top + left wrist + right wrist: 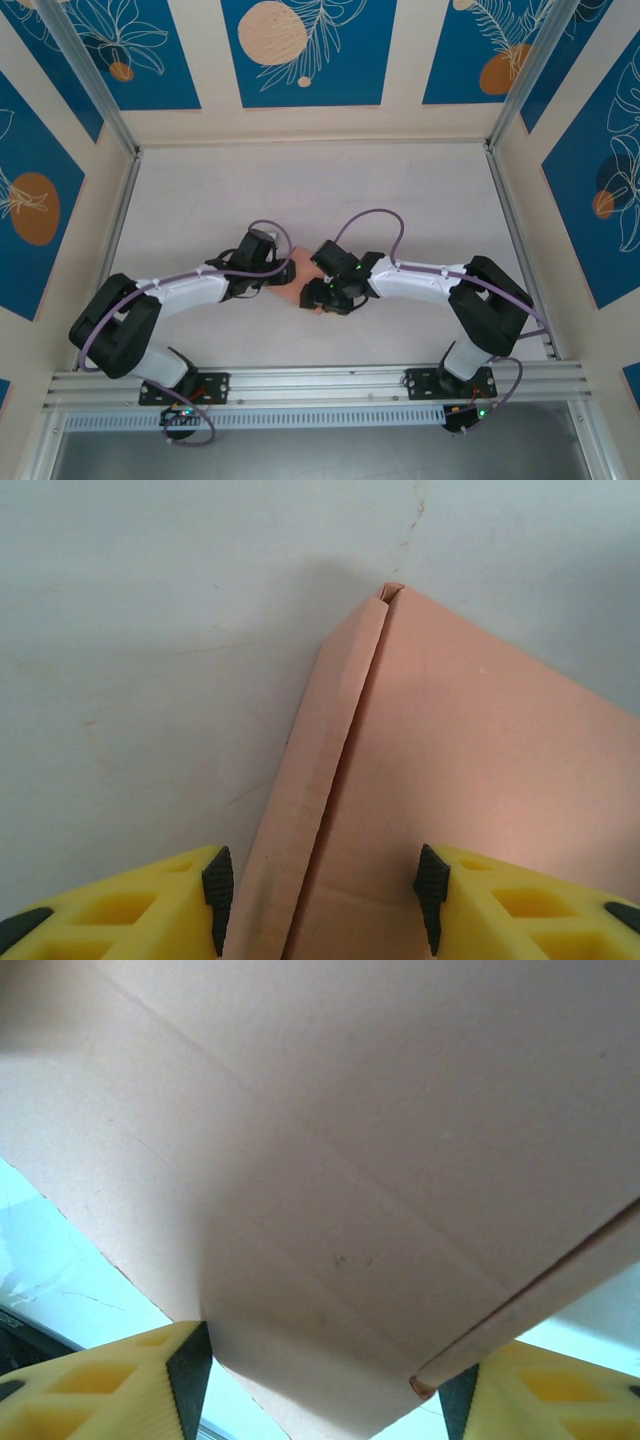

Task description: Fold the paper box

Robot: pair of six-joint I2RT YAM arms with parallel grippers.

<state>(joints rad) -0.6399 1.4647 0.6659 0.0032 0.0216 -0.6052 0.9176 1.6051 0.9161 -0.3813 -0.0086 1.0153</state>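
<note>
Two hands meet at the paper box [290, 287], lying mid-frame on the table [300, 190]; left hand [322, 885] spread astride its folded side flap; right hand [322, 1375] spread around a corner. Risk: uneven closure may crease the thin card or slide it.

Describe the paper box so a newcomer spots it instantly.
On the pale table, look at the centre, where the left gripper and right gripper meet. The paper box sits between them: flat salmon-pink card with a folded flap along one edge, the only pink thing there.
</note>
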